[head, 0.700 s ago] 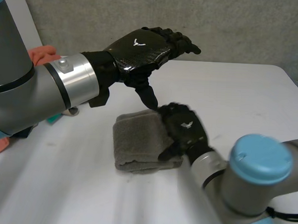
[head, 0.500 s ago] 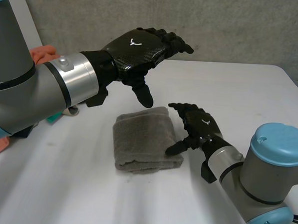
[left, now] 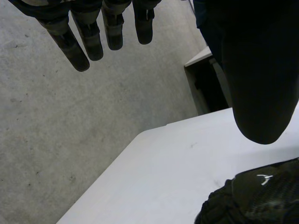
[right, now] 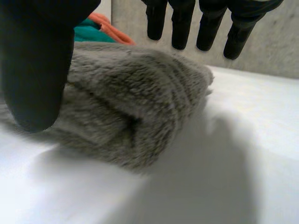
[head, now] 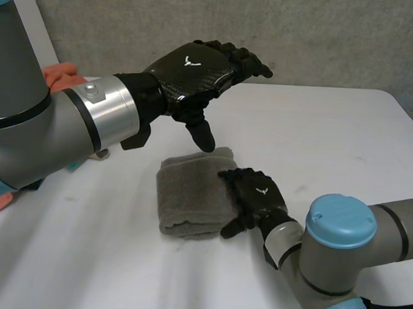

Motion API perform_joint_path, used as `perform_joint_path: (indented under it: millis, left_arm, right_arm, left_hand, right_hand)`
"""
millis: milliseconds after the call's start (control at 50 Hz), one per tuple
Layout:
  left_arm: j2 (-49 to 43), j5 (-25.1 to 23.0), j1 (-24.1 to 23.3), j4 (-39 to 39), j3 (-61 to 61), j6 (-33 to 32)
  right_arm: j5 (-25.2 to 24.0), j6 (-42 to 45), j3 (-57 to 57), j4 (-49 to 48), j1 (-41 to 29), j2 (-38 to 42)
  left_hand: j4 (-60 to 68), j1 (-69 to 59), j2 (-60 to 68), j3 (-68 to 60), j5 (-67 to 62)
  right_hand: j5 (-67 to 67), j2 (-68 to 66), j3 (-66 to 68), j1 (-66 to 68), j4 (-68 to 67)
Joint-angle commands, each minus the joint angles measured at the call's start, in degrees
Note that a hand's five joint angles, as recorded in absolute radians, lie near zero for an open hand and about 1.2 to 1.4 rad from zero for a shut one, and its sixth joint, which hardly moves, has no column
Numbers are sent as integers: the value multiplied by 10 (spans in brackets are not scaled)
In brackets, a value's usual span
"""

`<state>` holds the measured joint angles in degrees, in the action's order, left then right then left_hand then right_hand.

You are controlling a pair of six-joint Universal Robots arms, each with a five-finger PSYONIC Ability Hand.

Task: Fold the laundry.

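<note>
The left arm [head: 27, 131] hides most of an orange cloth [head: 58, 74]. The folded grey fleece towel [head: 191, 192] lies beneath the fingers of the right hand [head: 260, 192], which are straight and parted. The left hand [head: 193, 71] hovers above, fingers apart. Bare white table [head: 332, 133] lies beyond the fingertips.

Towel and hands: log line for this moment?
grey towel: folded, on table | left hand: open, raised over towel | right hand: open, at towel edge

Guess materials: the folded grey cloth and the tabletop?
Grey cloth: soft pile fabric, likely terry or fleece. It is matte, with a fuzzy nap and thick rounded folds. Tabletop: hard, smooth white surface, probably laminate or painted board, with a slight sheen and soft shadows. The look leaves open which.
</note>
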<state>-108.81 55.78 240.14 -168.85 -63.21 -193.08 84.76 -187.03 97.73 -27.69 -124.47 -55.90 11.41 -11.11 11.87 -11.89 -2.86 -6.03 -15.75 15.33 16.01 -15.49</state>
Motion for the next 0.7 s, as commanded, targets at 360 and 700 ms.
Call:
perform_joint_path:
  millis: [360, 700]
  left_arm:
    - [12, -8, 19, -23, -2, 8]
    - [1, -3, 25, -61, 21, 43]
  right_arm:
    - [9, 2, -229, 9, 103, 105]
    - [121, 9, -791, 184, 252, 400]
  left_hand:
    - [-14, 11, -19, 19, 29]
    - [-14, 11, -19, 19, 29]
  right_hand:
    - [-640, -642, 647, 640, -645]
    - [-640, -642, 647, 640, -645]
